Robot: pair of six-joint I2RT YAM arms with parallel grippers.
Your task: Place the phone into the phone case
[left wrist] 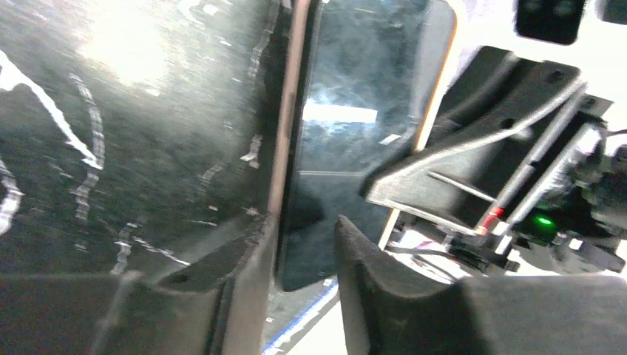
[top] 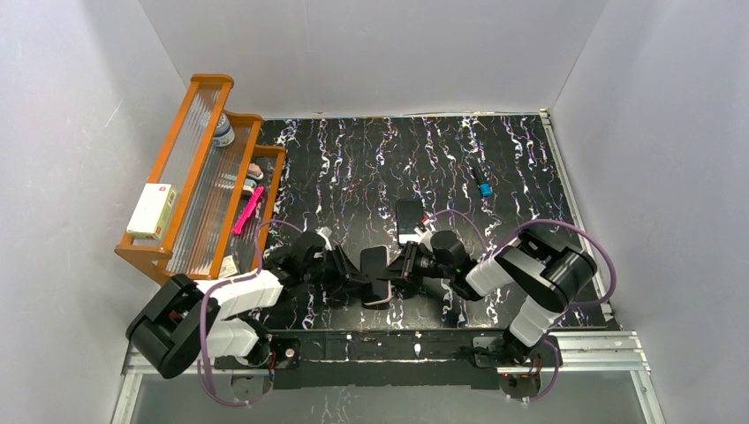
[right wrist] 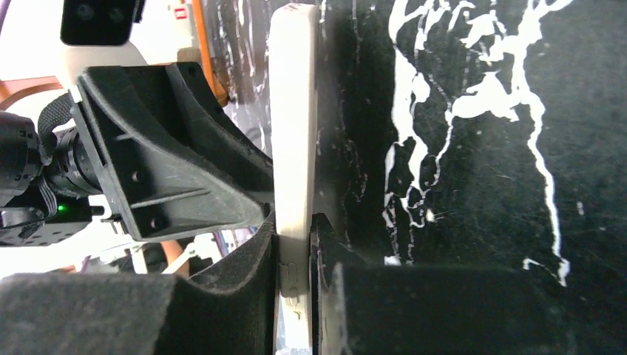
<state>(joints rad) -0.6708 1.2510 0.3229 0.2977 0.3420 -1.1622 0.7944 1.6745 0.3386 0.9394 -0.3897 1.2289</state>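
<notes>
R gripper [right wrist: 296, 237] pinched the phone case [right wrist: 294, 111] edge tight, prob. to steady it over the table [top: 530, 159], near-centre; phone [left wrist: 347, 133] seemed inside. L gripper [left wrist: 304, 244] had 2 fingers flanking its end, narrowly apart; grip unclear.

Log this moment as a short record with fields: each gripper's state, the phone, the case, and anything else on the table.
left gripper: partly open around one end of the phone case
right gripper: shut on the case's other end
phone: dark glass framed by the case's rim; whether it is fully seated cannot be told
location: held between both arms, over the near middle of the table
black slab: lying flat, beyond the grippers
</notes>
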